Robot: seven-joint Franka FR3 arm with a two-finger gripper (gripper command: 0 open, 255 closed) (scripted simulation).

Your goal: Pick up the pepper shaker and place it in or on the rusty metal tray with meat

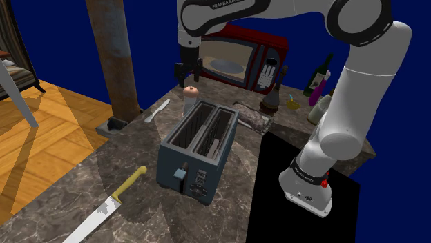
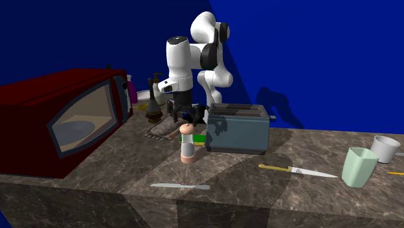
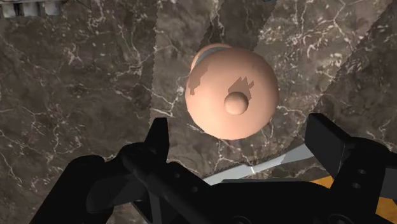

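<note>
The walls (image 1: pixel 62 41) are a flat deep blue all round with no texture on them, and over on the shoulder view's left there's a warm wooden floor (image 1: pixel 48 148), planks laid at angles, with pale slanted streaks of light across it. The work surface is a dark brown marble countertop (image 1: pixel 76 197) with white veins, and broad lighter and darker bands of shadow fall over it. A rusty-brown round pillar (image 1: pixel 114 55) rises right by the counter's edge, and in the corner past it sits some dark striped furniture (image 1: pixel 12 65) I can't make out.
</note>
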